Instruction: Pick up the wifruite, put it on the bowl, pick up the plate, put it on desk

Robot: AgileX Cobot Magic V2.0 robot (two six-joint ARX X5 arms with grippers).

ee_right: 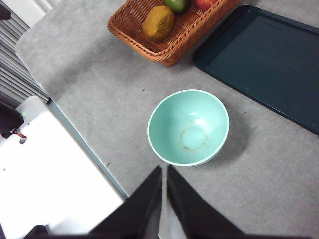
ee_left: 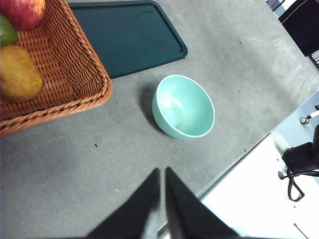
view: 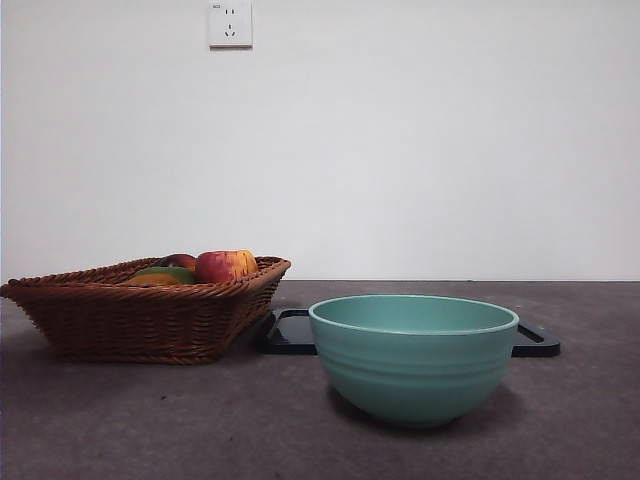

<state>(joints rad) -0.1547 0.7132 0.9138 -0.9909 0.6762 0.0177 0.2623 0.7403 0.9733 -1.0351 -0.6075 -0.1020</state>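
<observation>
The wifruite (ee_right: 158, 23) (ee_left: 19, 73) is a brownish-orange oval fruit lying in the wicker basket (view: 140, 312), where the front view shows only an orange sliver (view: 150, 281) of it. An empty teal bowl (view: 413, 355) (ee_left: 183, 105) (ee_right: 188, 127) stands on the grey desk (view: 150, 430) in front of the black tray (ee_right: 264, 59). The black tray is the plate. My left gripper (ee_left: 162, 174) hovers high above the desk's edge, shut and holding nothing. My right gripper (ee_right: 163, 172) hangs above the same edge, also shut and empty. Neither arm appears in the front view.
In the basket, a red-yellow apple (view: 225, 266) and a green fruit (ee_right: 176, 5) lie beside the wifruite. The black tray (view: 290, 335) sits behind the bowl, next to the basket. A white surface (ee_right: 50, 174) borders the desk's edge.
</observation>
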